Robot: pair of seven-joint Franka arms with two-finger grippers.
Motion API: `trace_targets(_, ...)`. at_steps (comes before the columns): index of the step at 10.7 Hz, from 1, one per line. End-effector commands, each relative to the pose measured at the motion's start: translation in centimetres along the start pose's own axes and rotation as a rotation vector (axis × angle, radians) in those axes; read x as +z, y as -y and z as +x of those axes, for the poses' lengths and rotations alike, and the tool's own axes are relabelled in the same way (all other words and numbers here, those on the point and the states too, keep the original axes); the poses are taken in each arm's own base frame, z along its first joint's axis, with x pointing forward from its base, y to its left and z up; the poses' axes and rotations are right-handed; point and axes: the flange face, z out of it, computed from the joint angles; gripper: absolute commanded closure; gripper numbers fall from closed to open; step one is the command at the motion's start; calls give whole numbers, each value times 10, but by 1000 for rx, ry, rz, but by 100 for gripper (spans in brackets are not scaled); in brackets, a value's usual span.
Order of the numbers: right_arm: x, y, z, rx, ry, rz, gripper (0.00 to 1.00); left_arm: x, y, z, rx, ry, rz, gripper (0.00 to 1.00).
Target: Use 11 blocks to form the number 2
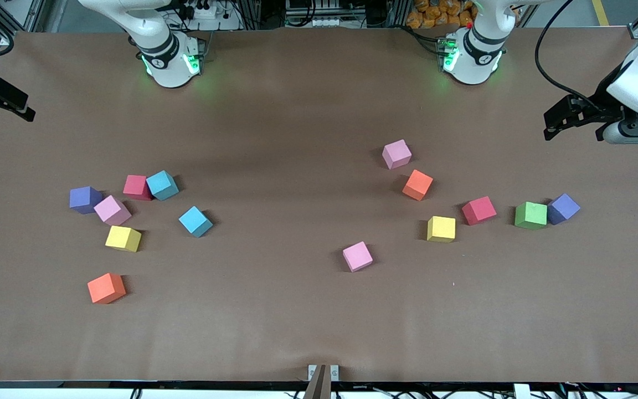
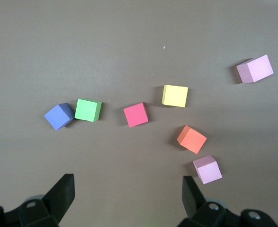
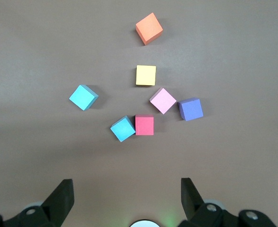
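Note:
The blocks lie loose in two groups; no number 2 is in view. Toward the right arm's end sit a red block (image 1: 137, 187), two blue blocks (image 1: 162, 184) (image 1: 195, 221), a pink (image 1: 112, 210), a yellow (image 1: 123, 238) and an orange (image 1: 106, 288). Toward the left arm's end sit pink (image 1: 396, 154), orange (image 1: 417, 184), red (image 1: 478, 210), yellow (image 1: 441, 229) and green (image 1: 530, 215) blocks, with another pink (image 1: 357, 256) near mid-table. My left gripper (image 1: 554, 124) (image 2: 128, 189) and right gripper (image 1: 20, 108) (image 3: 127, 191) hang open and empty high over the table's ends.
A purple cube (image 1: 85, 199) touches the pink block at the right arm's end. Another purple cube (image 1: 563, 209) sits beside the green block. The two arm bases (image 1: 170, 61) (image 1: 471, 55) stand along the table's edge farthest from the front camera.

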Motion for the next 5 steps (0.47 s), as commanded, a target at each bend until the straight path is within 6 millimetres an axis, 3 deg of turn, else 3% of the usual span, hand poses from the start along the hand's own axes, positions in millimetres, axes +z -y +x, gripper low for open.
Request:
trace_targets(1,-2,0,4,11,-1,-15,0,-2,3,-9,-1,12,-17,0)
trace_targets(3,-2,0,4,11,-1,-14,0,1,-2,-8,26,14,-8,0)
trace_targets(5,-2,0,4,11,-1,-14,0,29,-14,-10,34,66,-13,0)
